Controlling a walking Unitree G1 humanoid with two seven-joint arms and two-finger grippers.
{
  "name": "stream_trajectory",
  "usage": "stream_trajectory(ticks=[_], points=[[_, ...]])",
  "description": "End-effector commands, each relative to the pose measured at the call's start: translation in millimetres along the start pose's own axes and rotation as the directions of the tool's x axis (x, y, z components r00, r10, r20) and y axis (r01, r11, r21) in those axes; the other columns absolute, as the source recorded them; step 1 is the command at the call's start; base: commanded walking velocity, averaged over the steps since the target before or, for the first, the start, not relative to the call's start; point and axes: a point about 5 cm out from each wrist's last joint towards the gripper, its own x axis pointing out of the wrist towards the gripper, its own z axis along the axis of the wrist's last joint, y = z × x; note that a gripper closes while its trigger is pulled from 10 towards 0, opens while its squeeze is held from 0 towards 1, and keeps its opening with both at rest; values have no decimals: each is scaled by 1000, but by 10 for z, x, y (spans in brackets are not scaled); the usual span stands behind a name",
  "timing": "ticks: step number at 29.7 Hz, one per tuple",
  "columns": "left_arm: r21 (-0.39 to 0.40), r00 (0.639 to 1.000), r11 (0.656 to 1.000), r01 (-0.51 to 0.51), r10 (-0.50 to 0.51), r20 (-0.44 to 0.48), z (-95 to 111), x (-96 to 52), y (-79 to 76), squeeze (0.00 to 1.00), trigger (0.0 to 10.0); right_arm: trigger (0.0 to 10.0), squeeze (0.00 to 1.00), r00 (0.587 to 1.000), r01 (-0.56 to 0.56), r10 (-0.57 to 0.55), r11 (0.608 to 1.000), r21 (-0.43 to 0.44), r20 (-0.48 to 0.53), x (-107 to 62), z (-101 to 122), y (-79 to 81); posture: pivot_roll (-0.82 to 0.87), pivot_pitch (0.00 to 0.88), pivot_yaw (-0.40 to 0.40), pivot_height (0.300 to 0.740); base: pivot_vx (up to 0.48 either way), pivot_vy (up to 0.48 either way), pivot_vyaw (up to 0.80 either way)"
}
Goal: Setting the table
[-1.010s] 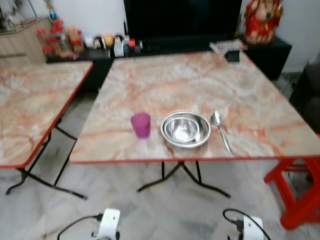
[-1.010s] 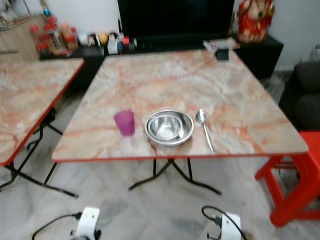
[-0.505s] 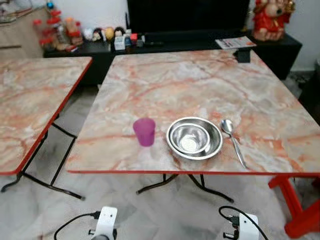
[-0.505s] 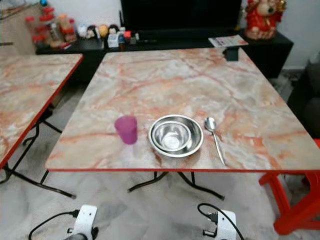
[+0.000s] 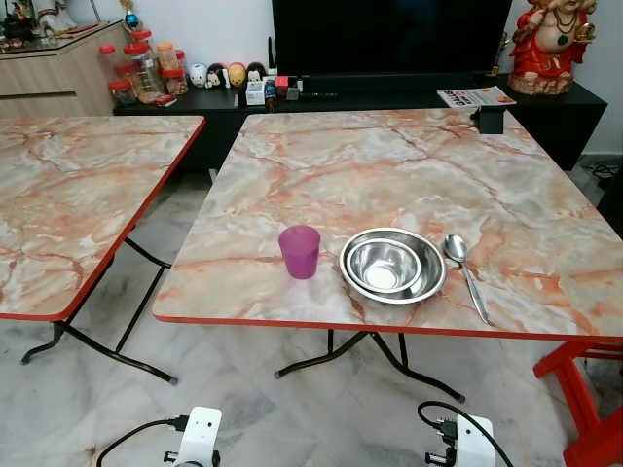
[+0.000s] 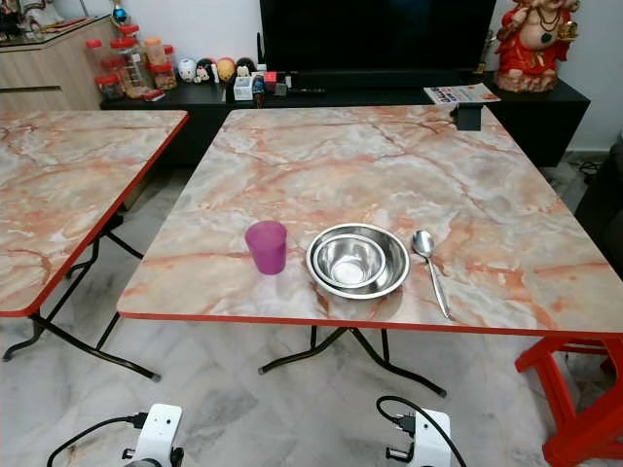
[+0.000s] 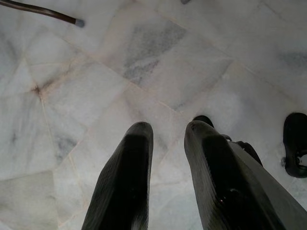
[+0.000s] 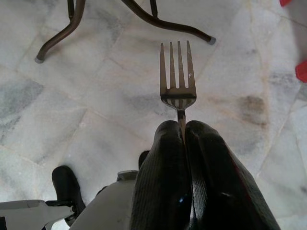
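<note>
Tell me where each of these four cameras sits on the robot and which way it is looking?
Left eye view: on the head, looking forward and down at the table with purple cup, bowl, spoon; both wrists show at the bottom.
Right eye view: same scene, shifted sideways.
Left wrist view: along the left gripper, fingers apart, at the floor.
Right wrist view: along the right gripper, pinching a fork, over the same floor.

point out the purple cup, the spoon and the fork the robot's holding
purple cup (image 5: 300, 252), left eye view, on its side wall
spoon (image 5: 455, 247), left eye view, on its bowl end
fork (image 8: 178, 76), right wrist view, on the tines above the right gripper (image 8: 184, 125)
</note>
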Motion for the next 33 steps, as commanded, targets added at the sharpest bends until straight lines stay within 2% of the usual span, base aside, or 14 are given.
stream_trajectory(ticks=[1,7,29,33], points=[[19,1000,1000,-2,3,-17,-23,-1,5,0,10000,10000,0,1000,-3,3,1000,0,0,1,3,16,-79,0,47,740,0,0,0],[23,1000,1000,-2,2,-16,-21,-1,3,0,10000,10000,0,1000,-4,4,1000,-1,-3,0,-5,18,-79,0,46,740,0,0,0],[26,1000,1000,-2,2,-13,-15,-1,10,0,10000,10000,0,1000,-6,6,1000,-6,-4,1,0,27,-79,0,48,740,0,-363,0],[21,1000,1000,-4,4,-11,-10,0,13,0,10000,10000,0,1000,-7,7,1000,-7,-2,2,8,27,-80,0,49,740,0,-74,0]])
